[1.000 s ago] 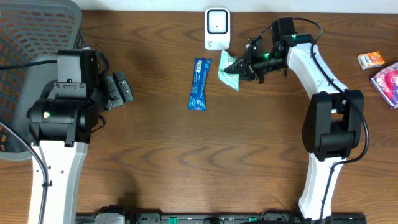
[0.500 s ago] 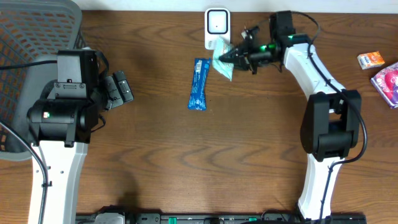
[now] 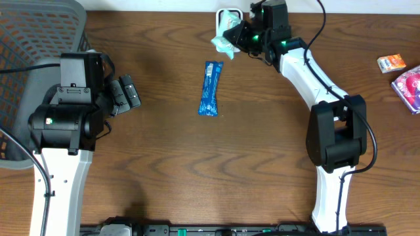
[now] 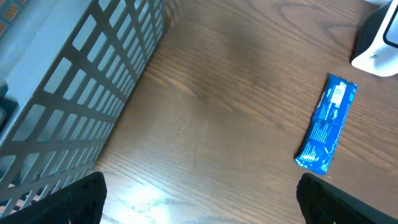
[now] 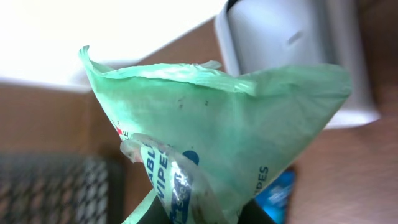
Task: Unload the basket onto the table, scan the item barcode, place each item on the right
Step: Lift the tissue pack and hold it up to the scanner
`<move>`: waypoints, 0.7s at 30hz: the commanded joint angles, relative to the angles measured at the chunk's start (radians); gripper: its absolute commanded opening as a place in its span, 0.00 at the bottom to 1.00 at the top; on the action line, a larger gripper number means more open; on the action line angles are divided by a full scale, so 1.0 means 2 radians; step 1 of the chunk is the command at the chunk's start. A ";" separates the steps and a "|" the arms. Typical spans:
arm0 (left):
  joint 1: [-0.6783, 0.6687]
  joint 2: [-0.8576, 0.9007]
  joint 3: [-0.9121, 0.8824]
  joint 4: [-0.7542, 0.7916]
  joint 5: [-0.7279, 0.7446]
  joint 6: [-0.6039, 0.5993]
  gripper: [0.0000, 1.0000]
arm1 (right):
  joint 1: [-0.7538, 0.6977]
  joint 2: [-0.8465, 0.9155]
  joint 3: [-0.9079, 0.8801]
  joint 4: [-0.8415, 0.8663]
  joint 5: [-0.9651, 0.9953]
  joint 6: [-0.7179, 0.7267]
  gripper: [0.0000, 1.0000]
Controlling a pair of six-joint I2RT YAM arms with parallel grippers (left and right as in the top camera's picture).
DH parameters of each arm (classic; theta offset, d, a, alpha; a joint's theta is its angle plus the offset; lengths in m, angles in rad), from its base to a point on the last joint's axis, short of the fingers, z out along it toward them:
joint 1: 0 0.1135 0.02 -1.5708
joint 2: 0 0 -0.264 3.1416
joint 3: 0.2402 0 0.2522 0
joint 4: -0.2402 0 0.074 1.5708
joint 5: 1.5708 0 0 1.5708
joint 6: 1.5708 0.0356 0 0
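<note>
My right gripper [image 3: 241, 37] is shut on a green wipes packet [image 3: 223, 37] and holds it off the table, right in front of the white barcode scanner [image 3: 229, 12] at the back edge. In the right wrist view the green packet [image 5: 236, 137] fills the frame, with the scanner [image 5: 292, 43] just behind it and my right gripper [image 5: 205, 214] pinching its lower edge. A blue bar wrapper [image 3: 210, 88] lies flat mid-table. My left gripper [image 3: 125, 94] is open and empty beside the basket; in its wrist view the left gripper [image 4: 202, 202] is over bare wood, with the blue bar [image 4: 326, 132] ahead.
A grey mesh basket [image 3: 33, 39] stands at the back left, its wall [image 4: 68, 93] close to my left gripper. An orange box [image 3: 392, 63] and a pink pack [image 3: 410, 85] lie at the far right.
My right arm has carried the green packet left and toward the back edge, from beside the blue bar up to the scanner's face. The left arm has stayed put.
</note>
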 commanded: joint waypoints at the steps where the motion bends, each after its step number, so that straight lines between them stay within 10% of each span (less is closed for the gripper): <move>1: 0.002 0.001 0.005 -0.002 -0.005 0.007 0.98 | -0.003 -0.002 0.012 0.007 0.095 -0.002 0.01; 21: 0.002 0.001 0.005 -0.002 -0.005 0.007 0.98 | 0.005 0.042 0.052 0.093 0.131 0.018 0.01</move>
